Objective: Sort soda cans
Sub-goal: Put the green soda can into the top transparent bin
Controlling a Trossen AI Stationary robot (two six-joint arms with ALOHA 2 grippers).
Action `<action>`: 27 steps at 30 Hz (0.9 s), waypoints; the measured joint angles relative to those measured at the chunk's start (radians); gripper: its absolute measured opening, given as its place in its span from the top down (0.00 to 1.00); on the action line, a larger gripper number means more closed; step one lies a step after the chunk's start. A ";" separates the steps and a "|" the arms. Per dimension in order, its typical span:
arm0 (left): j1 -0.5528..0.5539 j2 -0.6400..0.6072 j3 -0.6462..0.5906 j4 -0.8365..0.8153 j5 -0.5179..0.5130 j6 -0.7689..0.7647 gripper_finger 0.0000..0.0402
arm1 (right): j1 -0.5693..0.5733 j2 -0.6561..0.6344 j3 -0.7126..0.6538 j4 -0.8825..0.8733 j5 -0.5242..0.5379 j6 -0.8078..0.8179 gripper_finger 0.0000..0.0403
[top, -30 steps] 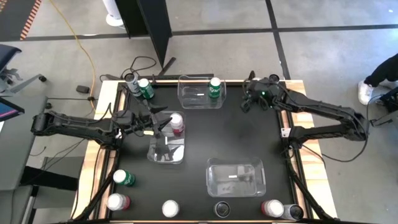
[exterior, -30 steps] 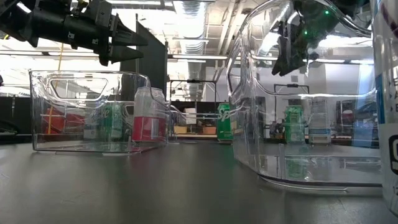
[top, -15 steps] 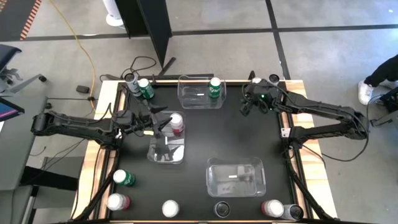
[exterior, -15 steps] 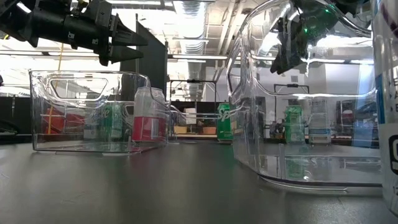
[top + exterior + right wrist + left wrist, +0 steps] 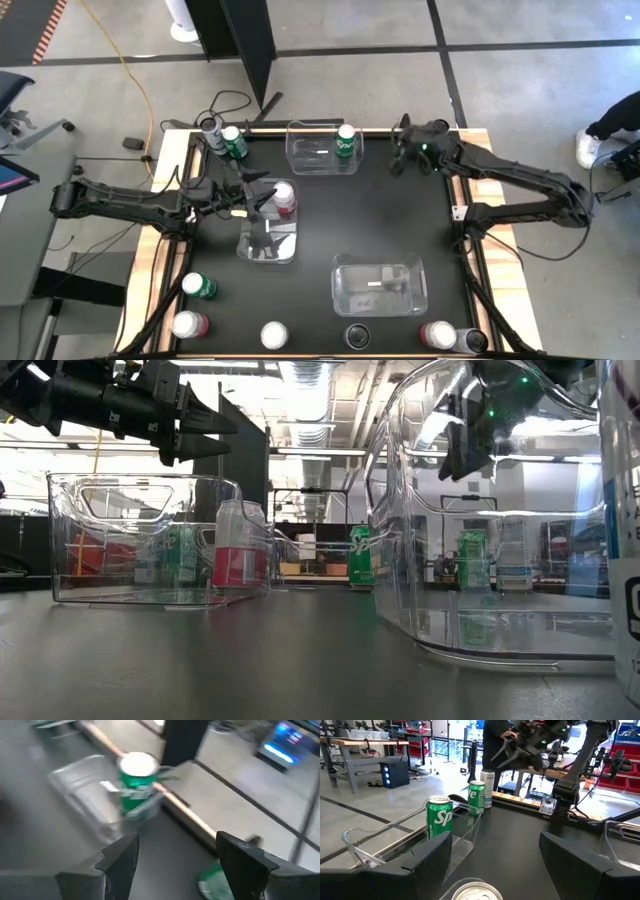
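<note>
Two grippers stand with their jaws apart, and neither has hold of anything. The left gripper [image 5: 262, 203] hangs over the middle-left clear bin [image 5: 268, 243], its fingers spread either side of the silver top of the red-pink can [image 5: 285, 199] that stands inside that bin's far end; whether they touch it cannot be told. In the low view the left gripper [image 5: 205, 428] is above the bin's rim, clear of the can [image 5: 238, 558] below. The right gripper [image 5: 397, 160] hovers just beside the far clear bin [image 5: 320, 150], on the side nearest the right arm, fingers wide and empty. Its wrist view looks past both dark fingers [image 5: 122, 860] at the green can [image 5: 137, 781] standing in that bin's near corner.

Taking the far bin as the mark: that green can [image 5: 346, 138] is inside it. Off its other end, at the table's far left corner, stand a second green can [image 5: 234, 141] and a grey can [image 5: 211, 131] side by side. A third clear bin [image 5: 380, 283] lies well toward the near edge and holds no can. Along the near edge stand a green can [image 5: 199, 286], a red-pink can [image 5: 187, 325], a white-topped can [image 5: 274, 335], a dark can [image 5: 357, 335], another red-pink can [image 5: 436, 333] and a dark can [image 5: 472, 340].
</note>
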 joint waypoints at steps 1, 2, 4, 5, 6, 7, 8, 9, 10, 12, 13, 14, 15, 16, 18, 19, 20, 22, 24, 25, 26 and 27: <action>0.000 0.000 0.000 0.000 0.000 0.000 0.27 | -0.029 0.001 0.012 -0.011 0.002 0.012 0.29; 0.000 0.000 0.000 0.000 0.000 0.000 0.27 | -0.060 0.001 0.027 -0.025 0.003 0.031 0.28; 0.000 0.000 0.000 0.000 0.000 0.000 0.27 | -0.118 0.001 0.055 -0.056 0.003 0.066 0.25; 0.000 0.000 0.000 0.001 0.000 0.000 0.27 | -0.142 0.001 0.068 -0.074 0.003 0.078 0.24; 0.000 0.000 0.000 0.002 0.000 0.000 0.27 | -0.163 0.001 0.080 -0.096 0.004 0.088 0.23; 0.000 0.000 0.000 0.003 0.000 0.000 0.27 | -0.182 0.001 0.091 -0.124 0.004 0.098 0.22; 0.000 0.000 0.000 0.003 0.000 0.000 0.27 | -0.200 0.001 0.100 -0.150 0.004 0.103 0.22; 0.000 0.000 0.000 0.003 0.000 0.000 0.27 | -0.216 0.001 0.106 -0.171 0.004 0.103 0.21; 0.000 0.000 0.000 0.003 0.000 0.000 0.27 | -0.229 0.001 0.108 -0.191 0.004 0.103 0.21; 0.000 0.000 0.000 0.003 0.000 0.000 0.27 | -0.246 0.001 0.107 -0.239 0.003 0.104 0.21; 0.000 0.000 0.000 0.003 0.000 0.000 0.27 | -0.251 0.001 0.107 -0.264 0.002 0.104 0.21; 0.000 0.000 0.000 0.003 0.000 0.000 0.27 | -0.256 0.001 0.107 -0.287 -0.009 0.104 0.21; 0.000 0.000 0.000 0.002 0.000 0.000 0.27 | -0.256 0.001 0.107 -0.310 -0.037 0.104 0.21; 0.000 0.000 0.000 0.002 0.000 0.000 0.27 | -0.253 0.001 0.107 -0.330 -0.073 0.100 0.21; 0.000 0.000 0.000 -0.001 0.000 0.003 0.27 | -0.235 0.000 0.107 -0.356 -0.146 0.075 0.21; 0.000 0.000 0.000 -0.005 0.000 0.004 0.27 | -0.219 0.000 0.107 -0.363 -0.173 0.058 0.21; 0.000 0.000 0.000 -0.009 0.000 0.006 0.27 | -0.199 -0.001 0.107 -0.365 -0.183 0.049 0.21; 0.000 0.000 0.000 -0.018 0.000 0.007 0.27 | -0.159 -0.001 0.107 -0.360 -0.182 0.042 0.21; 0.000 0.000 0.000 -0.019 0.000 0.007 0.27 | -0.133 -0.001 0.107 -0.350 -0.162 0.043 0.21; 0.000 0.000 0.000 -0.019 0.000 0.007 0.27 | -0.128 -0.001 0.107 -0.346 -0.142 0.043 0.21; 0.000 0.000 0.000 -0.019 0.000 0.007 0.27 | -0.127 -0.001 0.107 -0.343 -0.118 0.048 0.21; 0.000 0.000 0.000 -0.019 0.000 0.007 0.27 | -0.130 -0.001 0.107 -0.339 -0.095 0.058 0.21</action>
